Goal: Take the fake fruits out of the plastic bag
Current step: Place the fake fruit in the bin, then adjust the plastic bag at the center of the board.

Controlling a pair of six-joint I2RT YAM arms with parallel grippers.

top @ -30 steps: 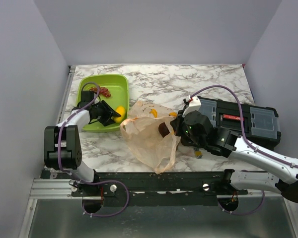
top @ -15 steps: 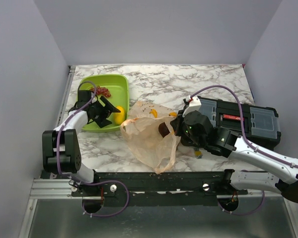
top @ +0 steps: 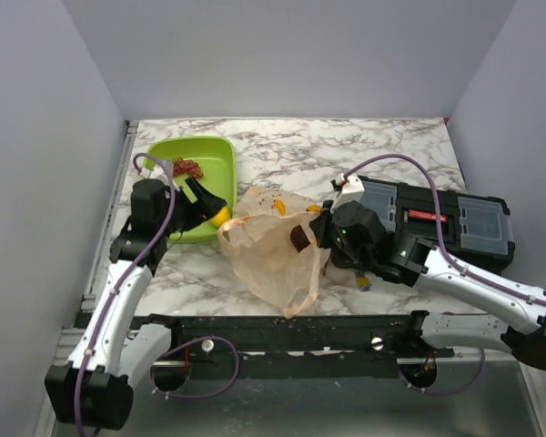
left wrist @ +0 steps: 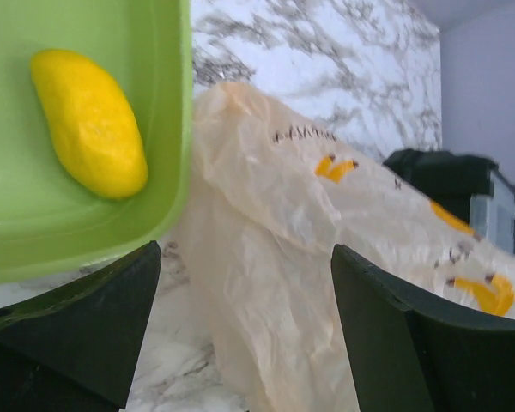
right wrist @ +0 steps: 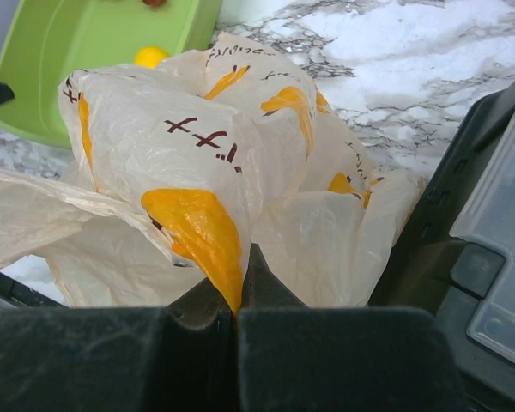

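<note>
The yellow mango-like fruit (top: pixel 220 217) (left wrist: pixel 90 124) lies in the green tray's near right corner. Dark red grapes (top: pixel 188 167) lie at the tray's far side. My left gripper (top: pixel 207 208) (left wrist: pixel 245 253) hangs open and empty above the tray's right edge, looking toward the plastic bag (top: pixel 273 250) (left wrist: pixel 309 257). The crinkled, peach-coloured bag (right wrist: pixel 197 154) slumps on the table between the arms. My right gripper (top: pixel 309 238) (right wrist: pixel 240 300) is shut on a fold of it at its right side. A dark patch shows by that grip; I cannot tell what it is.
The lime-green tray (top: pixel 209 150) (left wrist: pixel 184 103) sits at the back left, near the left wall. A black toolbox (top: pixel 446 223) (right wrist: pixel 489 223) lies at the right, close behind my right gripper. Bare marble runs along the back.
My left gripper opened, let go of the yellow fruit in the tray and drew up and back from it. The right gripper and the bag have barely moved.
</note>
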